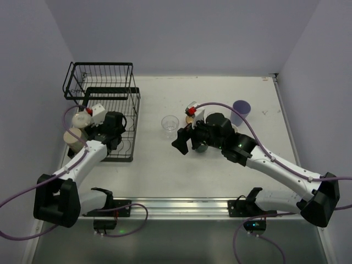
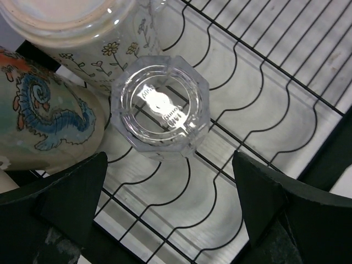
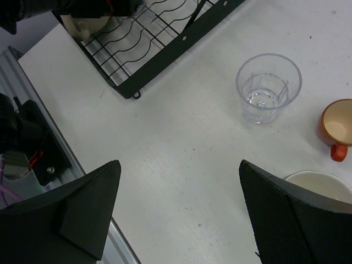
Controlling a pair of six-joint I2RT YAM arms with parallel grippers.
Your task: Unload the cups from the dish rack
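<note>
The black wire dish rack (image 1: 104, 91) stands at the far left, and its low ridged tray (image 2: 264, 104) fills the left wrist view. On that tray an upturned clear glass (image 2: 159, 107) stands beside a cream flowered mug (image 2: 82, 33) and a dragon-painted mug (image 2: 44, 121). My left gripper (image 2: 169, 165) hangs open just short of the clear glass, touching nothing. Over bare table my right gripper (image 3: 180, 170) is open and empty. Beyond it stand a clear glass (image 3: 268, 88), a small orange cup (image 3: 336, 125) and a cream cup (image 3: 322, 184). A lavender tumbler (image 1: 241, 110) stands further right.
The rack's near corner (image 3: 132, 91) lies left of my right gripper. A metal rail (image 1: 176, 206) runs along the table's near edge. The right arm's wrist (image 1: 220, 132) covers part of the group of unloaded cups.
</note>
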